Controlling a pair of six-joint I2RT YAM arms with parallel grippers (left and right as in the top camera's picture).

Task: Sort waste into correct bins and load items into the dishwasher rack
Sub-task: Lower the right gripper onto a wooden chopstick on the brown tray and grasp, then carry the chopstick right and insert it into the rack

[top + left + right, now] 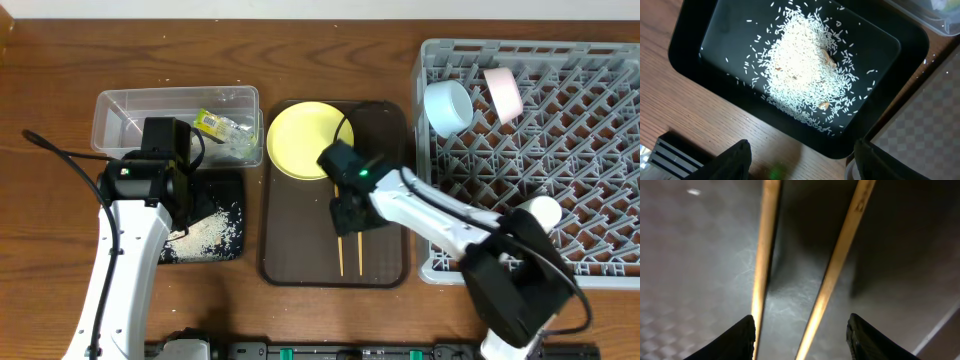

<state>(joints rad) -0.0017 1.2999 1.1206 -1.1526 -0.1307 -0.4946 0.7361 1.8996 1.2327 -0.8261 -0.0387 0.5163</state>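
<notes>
Chopsticks (pixel 765 255) lie mid brown tray (pixel 295 235), off its rim; my right gripper (pixel 802 337) straddles them, released; left gripper (pixel 805 162), outside it, released.

No legible writing anywhere.
The green-and-yellow wrapper (pixel 222 128) carries print (too small to read from overhead).

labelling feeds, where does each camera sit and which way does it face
Overhead: above the wooden table, facing straight down; left arm and right arm show.
Left wrist: looks down into the shallow black rectangular tray of white rice grains; open left gripper at bottom.
Right wrist: close above two thin wooden chopsticks on the brown serving tray; open right gripper flanks them.
Shared: overhead also shows that rice and chopsticks.
</notes>
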